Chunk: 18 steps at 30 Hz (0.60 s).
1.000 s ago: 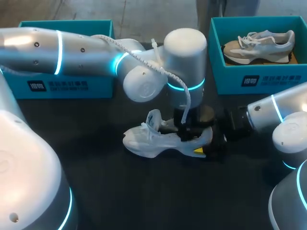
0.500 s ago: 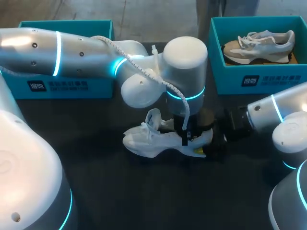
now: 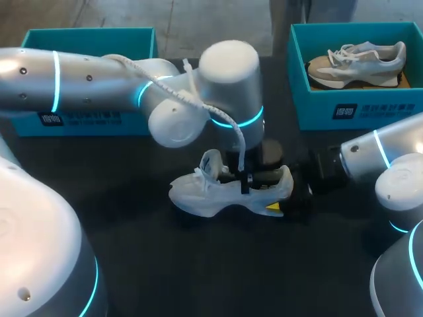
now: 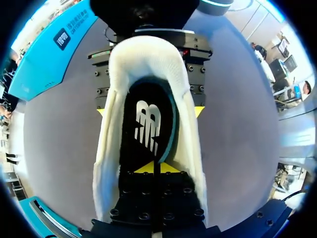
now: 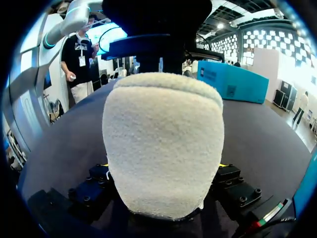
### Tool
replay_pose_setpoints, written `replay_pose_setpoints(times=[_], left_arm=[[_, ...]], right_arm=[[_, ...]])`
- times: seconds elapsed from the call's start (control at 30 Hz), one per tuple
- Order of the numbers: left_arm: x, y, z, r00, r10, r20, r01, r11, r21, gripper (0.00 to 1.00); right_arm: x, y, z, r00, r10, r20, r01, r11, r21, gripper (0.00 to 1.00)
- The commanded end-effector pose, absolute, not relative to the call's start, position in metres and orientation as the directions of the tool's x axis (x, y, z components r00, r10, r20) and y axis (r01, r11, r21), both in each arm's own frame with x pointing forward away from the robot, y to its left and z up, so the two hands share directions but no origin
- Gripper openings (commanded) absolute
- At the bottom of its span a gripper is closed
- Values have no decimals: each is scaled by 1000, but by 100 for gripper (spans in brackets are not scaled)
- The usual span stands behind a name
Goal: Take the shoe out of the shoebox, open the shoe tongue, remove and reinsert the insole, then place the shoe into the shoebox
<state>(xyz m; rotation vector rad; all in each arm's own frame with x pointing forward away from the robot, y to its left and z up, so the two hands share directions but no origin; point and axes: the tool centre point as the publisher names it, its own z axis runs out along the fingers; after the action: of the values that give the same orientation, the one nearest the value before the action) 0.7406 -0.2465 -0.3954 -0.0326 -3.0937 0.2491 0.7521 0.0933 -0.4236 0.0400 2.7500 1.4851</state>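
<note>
The white shoe (image 3: 221, 191) lies on its sole on the dark table (image 3: 198, 264), out of the teal shoebox (image 3: 86, 115) at the far left. Its tongue stands up and the black insole (image 4: 148, 119) sits inside. The right gripper (image 5: 162, 166) clamps the heel, one finger on each side. The left gripper (image 4: 153, 167) reaches down into the shoe's mouth, its yellow tips pressed together on the insole; whether they pinch it cannot be told. A second box (image 3: 357, 105) at the far right holds a tan sneaker (image 3: 357, 63).
</note>
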Motion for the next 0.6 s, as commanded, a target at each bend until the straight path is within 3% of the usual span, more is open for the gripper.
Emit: replay_pose_setpoints(times=[0.03, 0.6], left_arm=[[743, -235, -382, -997, 32, 75, 16, 978, -207, 0], [741, -231, -365, -983, 72, 169, 20, 957, -290, 0]], right_arm=[[752, 97, -428, -1000, 31, -2, 16, 552, 834, 0], [752, 97, -428, -1000, 31, -2, 16, 552, 834, 0]])
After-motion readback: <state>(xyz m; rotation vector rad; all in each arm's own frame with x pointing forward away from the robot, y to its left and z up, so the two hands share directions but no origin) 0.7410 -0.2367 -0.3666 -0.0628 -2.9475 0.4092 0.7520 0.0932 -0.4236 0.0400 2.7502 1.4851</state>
